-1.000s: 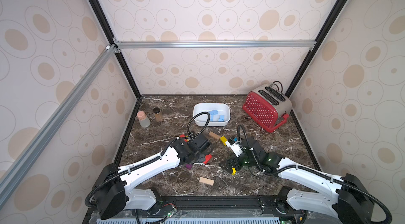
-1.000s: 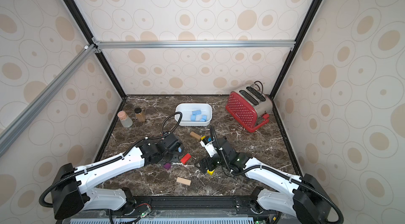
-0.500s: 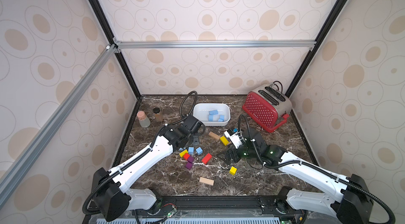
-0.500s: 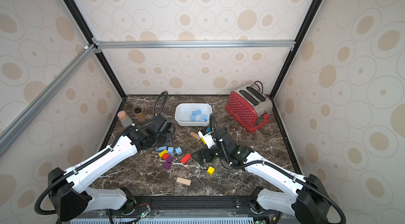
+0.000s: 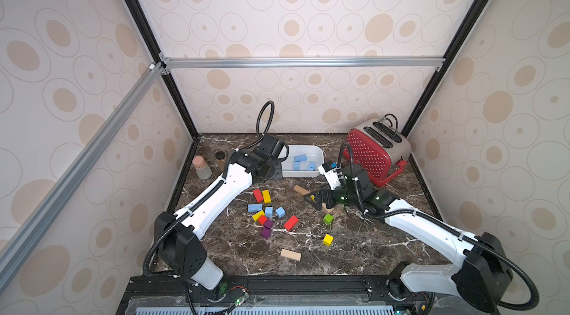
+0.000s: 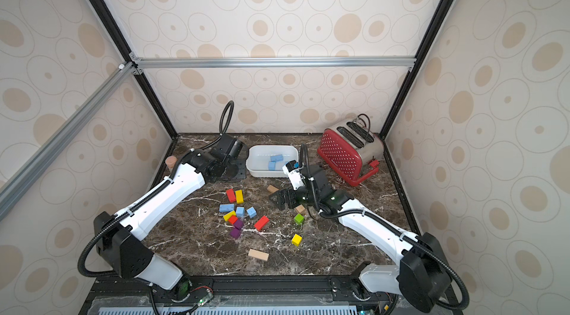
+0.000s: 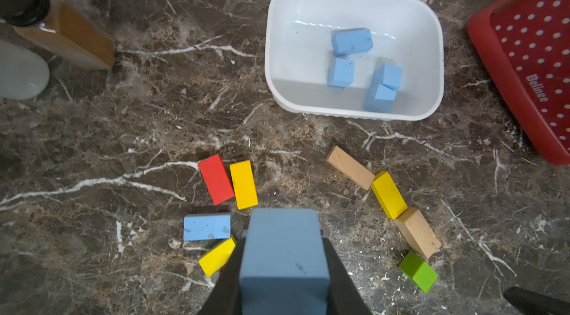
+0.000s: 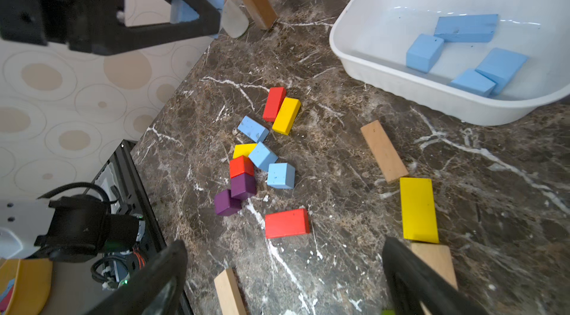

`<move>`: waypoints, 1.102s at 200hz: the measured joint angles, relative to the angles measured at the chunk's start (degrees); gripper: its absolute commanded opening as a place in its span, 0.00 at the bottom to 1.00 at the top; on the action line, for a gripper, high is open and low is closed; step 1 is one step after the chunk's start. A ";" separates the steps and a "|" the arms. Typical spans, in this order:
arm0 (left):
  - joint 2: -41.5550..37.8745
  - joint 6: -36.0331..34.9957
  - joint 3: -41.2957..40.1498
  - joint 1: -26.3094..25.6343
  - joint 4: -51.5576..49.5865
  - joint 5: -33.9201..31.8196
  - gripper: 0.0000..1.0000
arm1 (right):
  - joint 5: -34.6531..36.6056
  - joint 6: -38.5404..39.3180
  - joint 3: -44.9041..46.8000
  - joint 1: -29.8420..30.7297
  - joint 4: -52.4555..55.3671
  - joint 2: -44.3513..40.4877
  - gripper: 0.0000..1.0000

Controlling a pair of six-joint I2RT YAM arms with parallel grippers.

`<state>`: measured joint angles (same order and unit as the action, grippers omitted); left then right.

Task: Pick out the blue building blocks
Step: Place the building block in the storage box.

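While the left gripper [image 7: 282, 244] is squeezing one blue block [image 7: 283, 270] tight between its two black fingers, it is hanging in the air just left of the white tub [image 7: 271, 51] at the far side of the table [image 5: 354, 255]. Four more blue blocks [image 7: 351, 41] are lying inside the tub. Three other blue blocks [image 5: 254, 207] are sitting on the table in the middle, mixed in with red, yellow and purple blocks [image 5: 267, 224]. The right gripper [image 8: 283, 279] is hanging with its fingers spread wide and nothing between them. It is hanging over a yellow bar [image 8: 418, 208] and a tan wooden bar [image 8: 384, 151], right of the pile. A red toaster [image 5: 370, 156] is standing at the far right.
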<state>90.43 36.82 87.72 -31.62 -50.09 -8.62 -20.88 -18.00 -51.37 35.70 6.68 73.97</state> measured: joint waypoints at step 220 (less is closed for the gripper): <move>38.27 -16.33 35.47 6.01 -0.13 3.67 0.21 | -4.70 -2.05 -11.76 -9.29 -6.75 18.29 1.00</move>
<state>128.70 20.49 123.20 -25.61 -50.22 -4.95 -25.58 -20.05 -63.13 26.41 -0.08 92.27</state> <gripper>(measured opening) 0.323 0.996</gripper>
